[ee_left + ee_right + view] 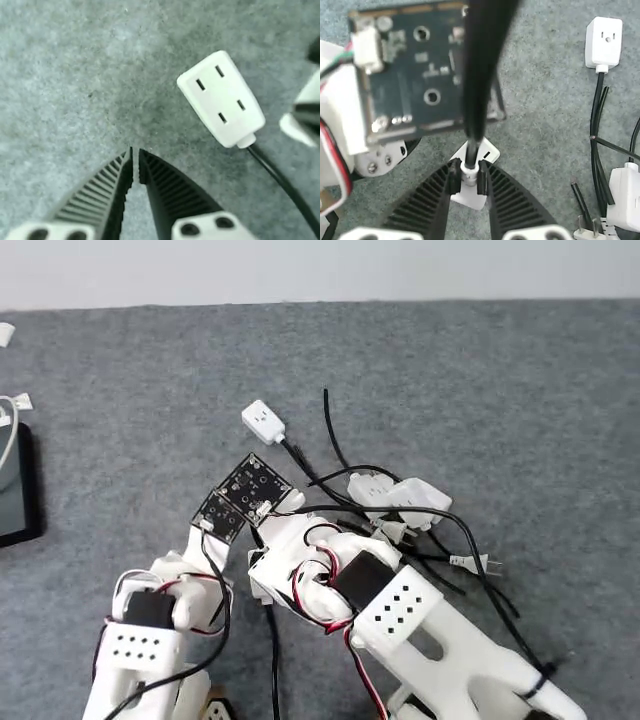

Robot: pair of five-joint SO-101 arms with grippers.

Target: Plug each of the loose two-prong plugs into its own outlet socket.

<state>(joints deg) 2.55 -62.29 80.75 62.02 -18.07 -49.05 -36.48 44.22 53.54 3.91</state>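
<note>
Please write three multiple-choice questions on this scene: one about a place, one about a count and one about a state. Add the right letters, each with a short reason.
1. Where does the loose two-prong plug lie?
A) on the grey carpet, unplugged
B) pushed into an outlet
C) on top of an arm

2. How many slots does the face of the white outlet show in the left wrist view?
A) two
B) four
C) six

3. In what state is the right gripper?
A) wide open and empty
B) shut on a white connector with a black cord
C) shut on nothing

Answers: 1 A, its prongs lie bare on the carpet; 2 B, two pairs of slots are visible; 3 B, the jaws press the connector from both sides.
</note>
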